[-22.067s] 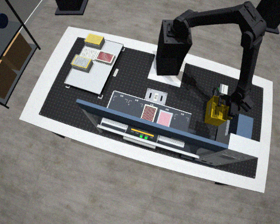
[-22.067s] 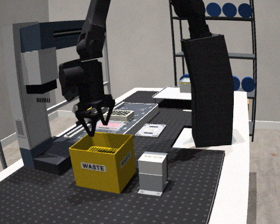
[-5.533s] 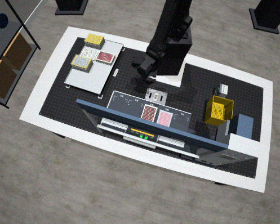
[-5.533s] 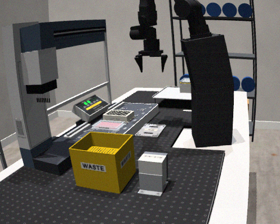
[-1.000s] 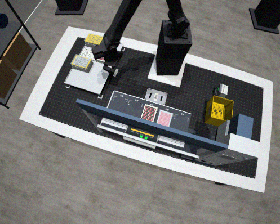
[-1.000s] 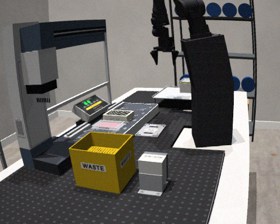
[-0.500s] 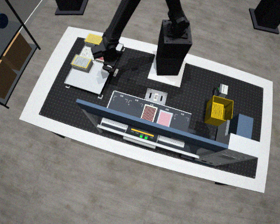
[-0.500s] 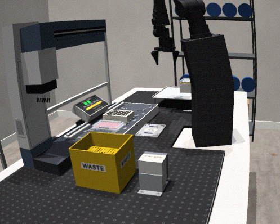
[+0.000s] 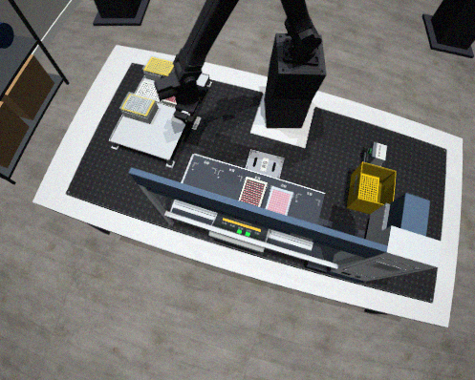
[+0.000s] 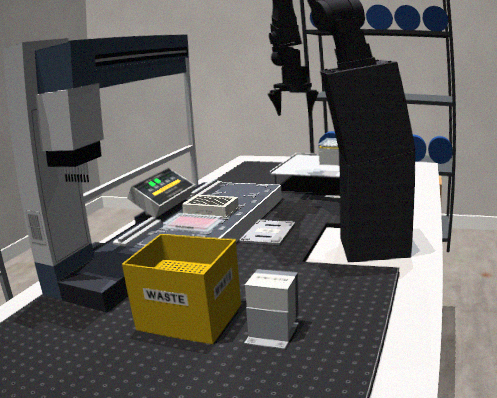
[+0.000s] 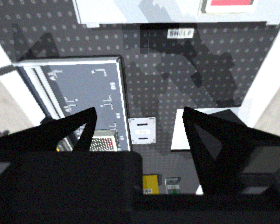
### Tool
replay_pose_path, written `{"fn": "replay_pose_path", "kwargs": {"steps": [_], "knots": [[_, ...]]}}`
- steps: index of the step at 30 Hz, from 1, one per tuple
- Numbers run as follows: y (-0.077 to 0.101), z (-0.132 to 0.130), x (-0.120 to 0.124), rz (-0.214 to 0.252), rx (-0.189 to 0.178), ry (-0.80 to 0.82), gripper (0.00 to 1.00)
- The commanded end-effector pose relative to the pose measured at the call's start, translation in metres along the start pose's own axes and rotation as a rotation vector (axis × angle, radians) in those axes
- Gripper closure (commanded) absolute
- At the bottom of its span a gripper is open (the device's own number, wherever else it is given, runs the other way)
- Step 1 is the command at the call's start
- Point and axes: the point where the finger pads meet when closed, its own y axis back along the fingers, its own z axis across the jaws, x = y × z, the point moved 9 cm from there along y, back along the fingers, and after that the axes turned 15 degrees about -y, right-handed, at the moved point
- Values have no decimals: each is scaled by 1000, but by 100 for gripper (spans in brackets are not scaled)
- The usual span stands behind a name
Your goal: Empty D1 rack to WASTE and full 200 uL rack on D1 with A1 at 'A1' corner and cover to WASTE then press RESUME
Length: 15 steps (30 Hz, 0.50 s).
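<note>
My gripper [image 10: 293,102] is open and empty, high above the table by the edge of the SHELF plate [image 9: 146,124]; it also shows in the top view [image 9: 186,118] and the wrist view [image 11: 138,114]. On the shelf stand a yellow rack [image 9: 159,67], a yellow-rimmed rack with a grey top [image 9: 138,105] and a white dotted piece [image 9: 146,88]; a red piece [image 9: 171,99] is partly hidden by the arm. The yellow WASTE bin [image 10: 183,285] holds a yellow rack [image 10: 182,266]. On the deck [image 9: 256,188] the end position nearest the bin [image 9: 310,202] is bare.
A dark red reservoir [image 9: 252,191] and a pink plate [image 9: 278,200] sit side by side on the deck. The RG nest [image 9: 269,163] lies in front of it. The grey RESUME box [image 10: 271,307] stands beside the bin. The arm's black pedestal [image 10: 375,160] and the handler's gantry [image 10: 108,60] rise tall.
</note>
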Motion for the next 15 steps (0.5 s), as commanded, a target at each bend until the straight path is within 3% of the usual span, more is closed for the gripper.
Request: {"fn": "replay_pose_path", "kwargs": {"steps": [1, 13, 15], "knots": [[-7, 4, 1, 8, 12, 23, 0], [-7, 4, 1, 8, 12, 23, 0], [-8, -16, -6, 6, 9, 2, 0]]}}
